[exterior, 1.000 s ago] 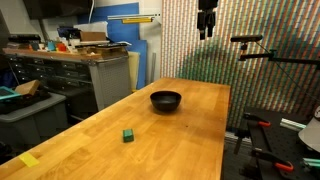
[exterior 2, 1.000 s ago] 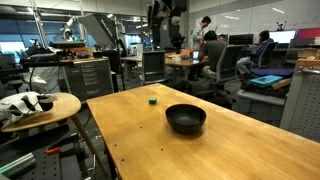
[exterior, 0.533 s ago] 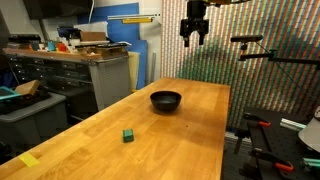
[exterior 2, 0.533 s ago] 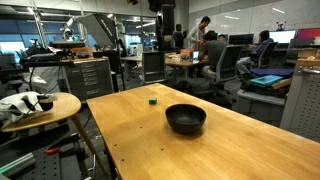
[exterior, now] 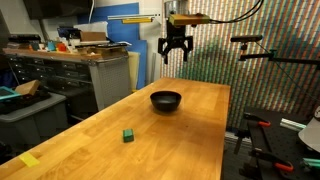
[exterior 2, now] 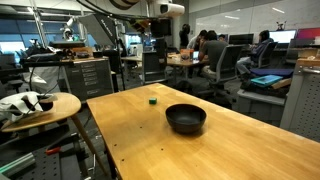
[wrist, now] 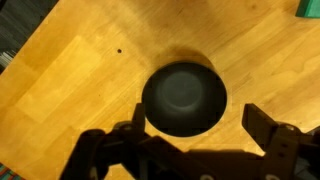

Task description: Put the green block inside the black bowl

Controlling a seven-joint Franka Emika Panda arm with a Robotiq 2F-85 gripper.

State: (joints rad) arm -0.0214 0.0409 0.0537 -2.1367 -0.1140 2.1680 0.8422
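Note:
The black bowl point(exterior: 166, 100) sits on the wooden table toward its far end; it also shows in an exterior view point(exterior 2: 185, 118) and in the wrist view point(wrist: 184, 98), empty. The green block point(exterior: 128, 135) lies on the table nearer the front, apart from the bowl; it shows small in an exterior view point(exterior 2: 151, 100) and at the top right corner of the wrist view point(wrist: 310, 8). My gripper point(exterior: 175, 55) hangs open and empty high above the bowl; in the wrist view its fingers point(wrist: 200, 125) frame the bowl's lower edge.
The wooden table point(exterior: 170, 140) has a flat yellow piece point(exterior: 29, 160) at its front left corner. Cabinets and a workbench point(exterior: 80, 65) stand to one side, a camera stand point(exterior: 262, 50) to the other. A round side table point(exterior 2: 35, 108) stands near the table.
My gripper has moved down and sideways from high at the edge of view to a spot above the bowl. The block and bowl have not moved.

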